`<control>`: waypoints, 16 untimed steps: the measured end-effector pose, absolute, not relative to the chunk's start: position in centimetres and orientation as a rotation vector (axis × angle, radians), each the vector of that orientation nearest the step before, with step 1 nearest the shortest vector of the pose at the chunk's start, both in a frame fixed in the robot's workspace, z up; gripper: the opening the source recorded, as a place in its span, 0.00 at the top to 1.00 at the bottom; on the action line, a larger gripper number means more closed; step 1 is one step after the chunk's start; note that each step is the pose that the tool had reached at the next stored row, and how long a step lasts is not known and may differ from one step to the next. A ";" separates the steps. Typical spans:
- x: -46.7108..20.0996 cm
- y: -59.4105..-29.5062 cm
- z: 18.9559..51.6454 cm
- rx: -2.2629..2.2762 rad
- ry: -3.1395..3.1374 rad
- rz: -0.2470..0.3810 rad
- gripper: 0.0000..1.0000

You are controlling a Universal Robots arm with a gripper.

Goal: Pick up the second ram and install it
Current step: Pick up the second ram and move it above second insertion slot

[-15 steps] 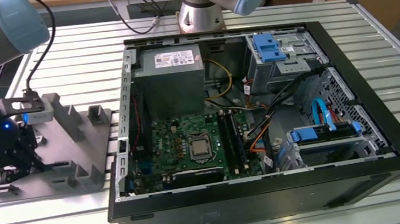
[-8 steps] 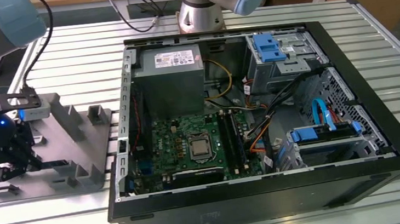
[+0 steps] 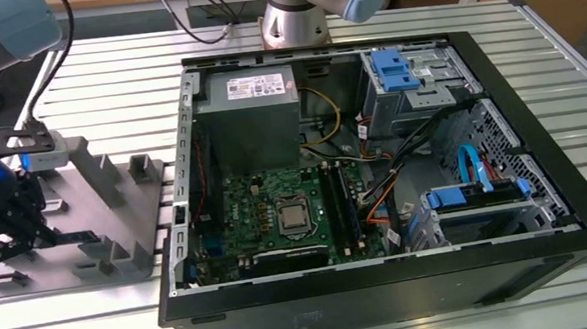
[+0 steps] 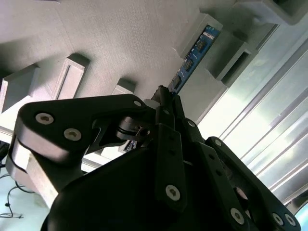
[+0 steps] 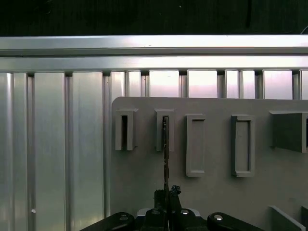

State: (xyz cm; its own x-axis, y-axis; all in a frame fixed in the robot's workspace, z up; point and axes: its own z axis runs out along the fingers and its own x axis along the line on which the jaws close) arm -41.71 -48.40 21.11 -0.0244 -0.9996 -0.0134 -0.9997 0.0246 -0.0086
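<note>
The second ram is a thin blue board with black chips, standing on edge in a slotted post of the grey tray. Seen edge-on in the first wrist view, the second ram runs from a tray post down to my gripper. In the second wrist view my gripper has its black fingers pressed together on the ram's near end. In the exterior view my gripper hangs low over the tray at that view's left.
An open black computer case lies to the exterior view's right of the tray, with the green motherboard and its dark memory slots inside. Cables, blue drive brackets and case walls surround the board. The ribbed aluminium table carries everything.
</note>
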 end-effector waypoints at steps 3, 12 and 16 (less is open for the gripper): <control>-41.7 -48.4 21.4 -2.183 2.237 0.006 0.86; -41.7 -48.4 22.1 -2.181 2.235 0.010 0.86; -41.7 -48.4 22.4 -2.180 2.235 0.011 0.86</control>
